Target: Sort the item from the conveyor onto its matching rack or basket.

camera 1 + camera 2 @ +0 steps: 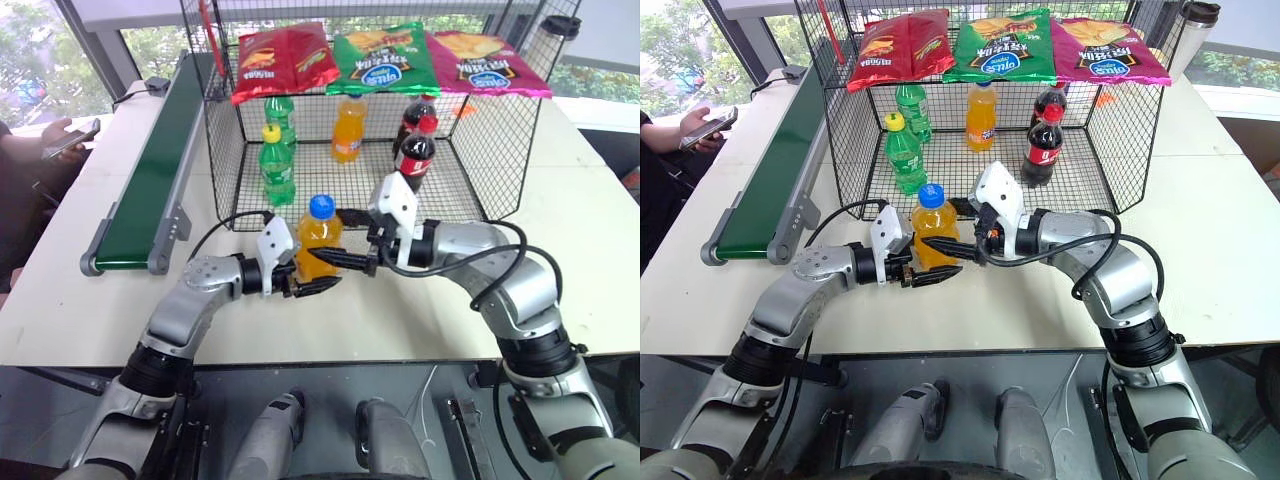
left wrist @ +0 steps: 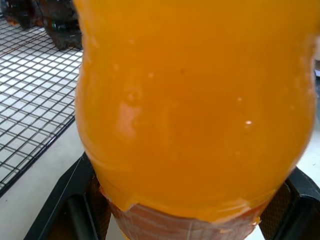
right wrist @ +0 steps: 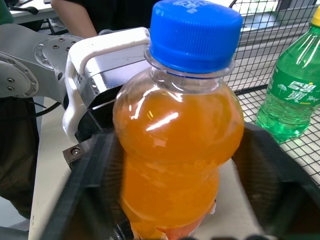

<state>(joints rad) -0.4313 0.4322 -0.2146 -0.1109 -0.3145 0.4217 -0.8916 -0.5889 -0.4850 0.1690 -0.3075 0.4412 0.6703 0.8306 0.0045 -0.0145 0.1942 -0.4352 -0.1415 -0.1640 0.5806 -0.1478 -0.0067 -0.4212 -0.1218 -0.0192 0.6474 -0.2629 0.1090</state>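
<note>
The item, an orange soda bottle (image 1: pixel 318 240) with a blue cap, stands upright just above the white table, in front of the cage's open front. My left gripper (image 1: pixel 312 275) is shut on its lower body from the left. My right gripper (image 1: pixel 340 238) comes in from the right, and its black fingers (image 3: pixel 92 175) close on the bottle (image 3: pixel 180 150) just below the shoulder. The dark green conveyor (image 1: pixel 150 170) runs along the left of the table. The black wire cage's lower compartment (image 1: pixel 340 190) lies right behind the bottle.
Inside the cage stand two green bottles (image 1: pixel 277 165), an orange bottle with an orange cap (image 1: pixel 348 128) and two cola bottles (image 1: pixel 415 150). Chip bags (image 1: pixel 380 55) lie on its mesh top. A person's hand with a phone (image 1: pixel 65 138) is at the far left.
</note>
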